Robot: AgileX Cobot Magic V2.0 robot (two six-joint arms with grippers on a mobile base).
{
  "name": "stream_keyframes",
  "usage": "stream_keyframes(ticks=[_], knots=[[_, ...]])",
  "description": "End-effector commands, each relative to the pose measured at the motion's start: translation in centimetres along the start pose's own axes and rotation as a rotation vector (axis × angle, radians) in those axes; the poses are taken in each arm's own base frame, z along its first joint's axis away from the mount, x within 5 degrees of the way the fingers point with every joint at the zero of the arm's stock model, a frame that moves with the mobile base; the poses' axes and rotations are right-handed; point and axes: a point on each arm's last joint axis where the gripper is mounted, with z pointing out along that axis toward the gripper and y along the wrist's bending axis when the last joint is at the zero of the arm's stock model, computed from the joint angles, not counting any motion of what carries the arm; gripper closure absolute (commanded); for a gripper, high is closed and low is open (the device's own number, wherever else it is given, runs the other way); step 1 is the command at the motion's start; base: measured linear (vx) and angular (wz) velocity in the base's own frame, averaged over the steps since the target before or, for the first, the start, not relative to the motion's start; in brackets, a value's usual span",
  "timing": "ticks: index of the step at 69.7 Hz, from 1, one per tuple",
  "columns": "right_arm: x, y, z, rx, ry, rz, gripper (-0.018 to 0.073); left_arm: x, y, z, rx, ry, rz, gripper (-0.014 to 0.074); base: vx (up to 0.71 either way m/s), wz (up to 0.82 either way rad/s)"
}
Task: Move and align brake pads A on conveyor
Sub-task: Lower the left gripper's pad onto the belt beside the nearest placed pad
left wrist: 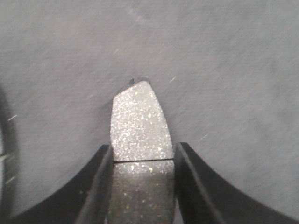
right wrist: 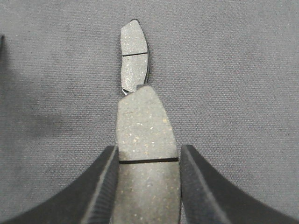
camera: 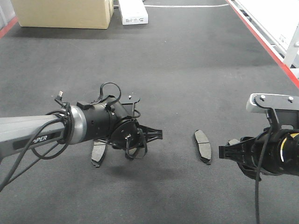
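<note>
Left gripper [left wrist: 142, 158]: I see both black fingers pressed against the long sides of a brake pad, right at its groove, so it is pinching that pad.
Left-held pad [left wrist: 140, 128]: speckled grey, its far end sticks out past the fingertips over the belt; I cannot tell whether it touches the belt.
Right gripper [right wrist: 148, 161]: my wrist camera shows its fingers clamped on the sides of another pad, also at the groove.
Right-held pad [right wrist: 145, 123]: its tip points at the loose pad beyond.
Loose pad, centre [camera: 202, 146]: lying flat on the conveyor [camera: 187, 70], between my two arms, just ahead of the right gripper.
Loose pad, left [camera: 98, 152]: flat on the belt, partly hidden under the left arm [camera: 42, 130].
Conveyor edge: red strip [camera: 261, 39] along the right side.
Far end: a cardboard box [camera: 63, 13] and a white box [camera: 133, 11] rest on the belt, well apart from the pads.
</note>
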Motion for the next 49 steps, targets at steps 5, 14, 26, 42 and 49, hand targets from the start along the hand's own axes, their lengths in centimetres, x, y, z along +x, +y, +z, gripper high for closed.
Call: stream_keyframes(ticks=[5, 14, 26, 42, 49], knots=[[-1.3, 0.3, -1.2, -0.039, -0.101, -0.013, 0.0405, -2.0, -1.3, -2.3, 0.125, -0.118, -0.06, 0.0443, 0.0, 0.0], [-1.3, 0.3, -1.2, -0.039, -0.101, -0.013, 0.0405, -1.8, -1.0, -1.7, 0.104, -0.101, -0.115, 0.0443, 0.0, 0.0], [-1.3, 0.3, -1.2, -0.039, -0.101, -0.013, 0.0405, -1.9, -0.9, -1.6, 0.097, -0.108, -0.12, 0.0443, 0.0, 0.0], [-1.3, 0.3, -1.2, -0.039, -0.101, -0.013, 0.0405, -2.0, 0.0, -1.6, 0.003, -0.123, -0.159, 0.0443, 0.0, 0.0], [-1.3, 0.3, -1.2, -0.039, -0.101, -0.013, 0.0405, -2.0, 0.2, -1.6, -0.018, -0.124, -0.156, 0.0443, 0.0, 0.0]])
